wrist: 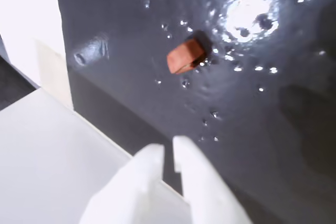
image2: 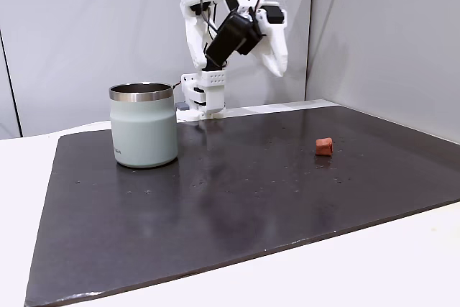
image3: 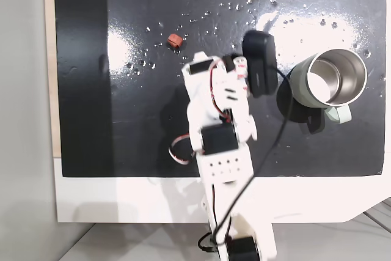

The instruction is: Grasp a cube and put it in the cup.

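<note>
Fixed side view, L to R: cup stood upright on the dark mat, left side, mouth up, nothing in it as far as I could tell. My arm was folded up high at the back, well above the mat. Cube sat alone on the right of the mat, well apart from the cup and from me

Top-down fixed view flipped that: cube upper left of the arm, cup on the right, steel inside visible

Wrist view: my pincer entered from the bottom edge, fingers nearly together w/ just a thin slit between the tips, holding nothing. Cube was ahead of the tips, a bit right of the slit line, sitting skewed to my fingers. Glare patch and bright specks on the mat close by it

Step as I read it: reach under way, grasp not yet begun. To do it well imo:
- spread fingers wide before descending, slit was far too narrow for the cube
- swing slightly right so cube centres btwn the tips
- roll wrist to meet flat faces, not corners, else it could squirt out on the slick mat
- come down steep, stop just off the mat, close gently
- lift clear above the steel rim before crossing to the cup
</note>
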Robot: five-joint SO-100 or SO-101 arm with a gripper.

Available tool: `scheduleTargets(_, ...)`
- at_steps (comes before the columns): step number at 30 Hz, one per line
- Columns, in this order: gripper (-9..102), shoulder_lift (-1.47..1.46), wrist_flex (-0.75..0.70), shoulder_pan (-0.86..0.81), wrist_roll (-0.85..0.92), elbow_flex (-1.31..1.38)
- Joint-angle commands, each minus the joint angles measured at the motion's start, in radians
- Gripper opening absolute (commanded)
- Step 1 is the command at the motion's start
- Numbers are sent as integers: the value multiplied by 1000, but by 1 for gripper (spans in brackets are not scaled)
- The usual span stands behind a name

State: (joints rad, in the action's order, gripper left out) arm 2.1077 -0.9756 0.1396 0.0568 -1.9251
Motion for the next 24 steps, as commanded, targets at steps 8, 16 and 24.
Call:
scheduleTargets(8, 0, -456, -222, 17, 55, 560)
scheduleTargets(16, 0, -709, -414, 34, 112, 928)
scheduleTargets(24, 0, -881, -580, 58, 186, 1201)
